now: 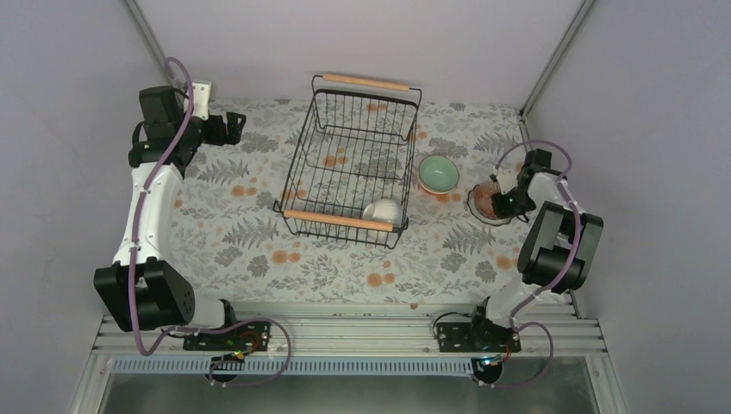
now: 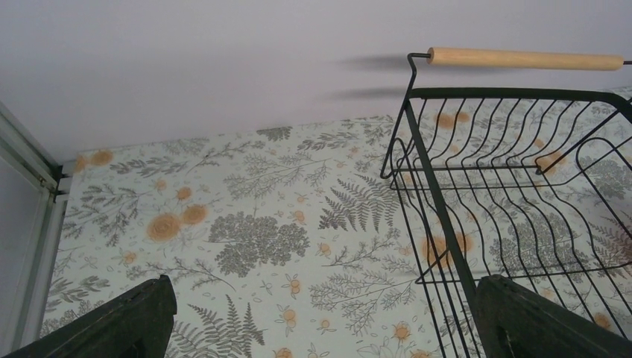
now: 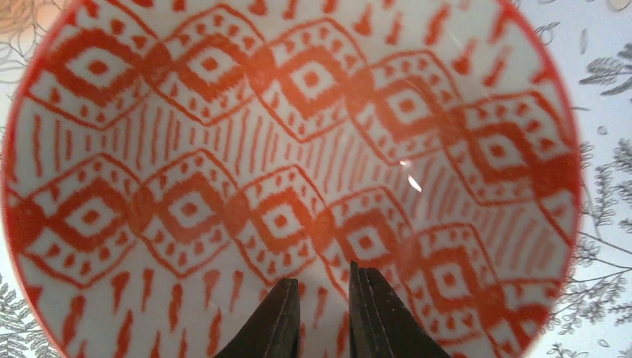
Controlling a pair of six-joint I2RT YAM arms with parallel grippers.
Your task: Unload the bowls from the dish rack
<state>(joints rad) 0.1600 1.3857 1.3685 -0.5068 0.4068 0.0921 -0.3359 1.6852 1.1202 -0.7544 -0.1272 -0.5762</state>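
Observation:
The black wire dish rack (image 1: 301, 159) with wooden handles stands mid-table and holds a white bowl (image 1: 384, 210) in its near right corner. To its right, a mint-green bowl (image 1: 438, 172) and an orange-patterned bowl (image 1: 485, 205) sit on the cloth. My right gripper (image 1: 505, 203) hangs over the patterned bowl (image 3: 223, 134), which fills the right wrist view. The right gripper (image 3: 320, 274) is nearly shut, with only a narrow slit and nothing showing in it. My left gripper (image 1: 231, 128) is open and empty at the far left, with the dish rack (image 2: 440, 194) to its right.
A fern-and-flower cloth (image 1: 241, 233) covers the table. Pale walls close in at the back and on both sides, with metal corner posts (image 1: 552, 60). The right arm's elbow (image 1: 560, 246) stands near the right edge. The mounting rail (image 1: 345, 332) runs along the front.

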